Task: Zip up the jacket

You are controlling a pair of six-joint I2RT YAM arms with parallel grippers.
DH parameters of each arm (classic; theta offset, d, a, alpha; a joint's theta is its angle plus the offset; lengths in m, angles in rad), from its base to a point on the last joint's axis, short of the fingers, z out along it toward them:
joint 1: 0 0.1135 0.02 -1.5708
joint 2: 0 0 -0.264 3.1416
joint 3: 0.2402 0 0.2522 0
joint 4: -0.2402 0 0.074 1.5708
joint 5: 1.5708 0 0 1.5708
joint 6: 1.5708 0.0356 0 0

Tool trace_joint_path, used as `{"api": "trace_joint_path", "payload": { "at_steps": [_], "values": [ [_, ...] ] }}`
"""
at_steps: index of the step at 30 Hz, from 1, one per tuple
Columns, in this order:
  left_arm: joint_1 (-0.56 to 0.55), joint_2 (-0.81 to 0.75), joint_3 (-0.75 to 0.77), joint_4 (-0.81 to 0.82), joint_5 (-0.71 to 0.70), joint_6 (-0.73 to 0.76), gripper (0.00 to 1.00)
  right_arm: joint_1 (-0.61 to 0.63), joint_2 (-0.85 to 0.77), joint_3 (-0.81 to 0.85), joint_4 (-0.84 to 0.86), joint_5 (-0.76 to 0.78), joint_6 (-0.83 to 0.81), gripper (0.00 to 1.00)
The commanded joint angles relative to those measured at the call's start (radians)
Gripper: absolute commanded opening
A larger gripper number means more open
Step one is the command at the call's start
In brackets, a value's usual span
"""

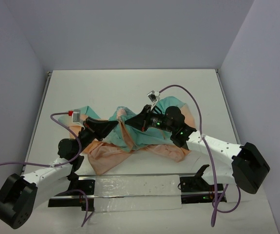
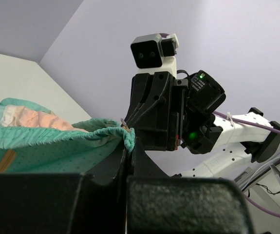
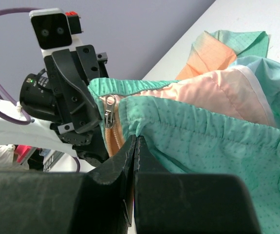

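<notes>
The jacket (image 1: pixel 114 153) lies crumpled mid-table, peach fading into teal. My left gripper (image 1: pixel 117 125) and right gripper (image 1: pixel 133 122) meet over its raised middle, tips close together. In the left wrist view the left gripper (image 2: pixel 129 142) is shut on a bunched teal hem (image 2: pixel 57 139), with the right gripper's black body (image 2: pixel 154 112) directly facing it. In the right wrist view the right gripper (image 3: pixel 136 138) is shut on the teal hem (image 3: pixel 203 141). A silver zipper pull (image 3: pixel 109 112) hangs on orange zipper tape (image 3: pixel 112 141) just left of its fingertips, in front of the left gripper (image 3: pixel 76 105).
A clear plastic sheet (image 1: pixel 140 187) lies along the near edge between the arm bases. Purple cables (image 1: pixel 193 105) loop from both wrists. Grey walls enclose the white table (image 1: pixel 130 85) at the back and on both sides.
</notes>
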Motion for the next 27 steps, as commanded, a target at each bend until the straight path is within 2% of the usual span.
{"api": "trace_joint_path", "payload": {
  "at_steps": [1, 18, 27],
  "values": [
    [-0.011, 0.007, 0.023, 0.056, 0.002, 0.036, 0.0, 0.007, -0.029, 0.043, 0.049, 0.006, -0.001, 0.0],
    [-0.036, 0.029, 0.02, 0.084, 0.004, 0.024, 0.0, 0.007, -0.007, 0.055, 0.051, -0.006, -0.002, 0.0],
    [-0.049, -0.029, 0.028, -0.024, -0.007, 0.087, 0.0, 0.005, -0.041, 0.087, -0.064, 0.029, -0.08, 0.0]
  ]
}}
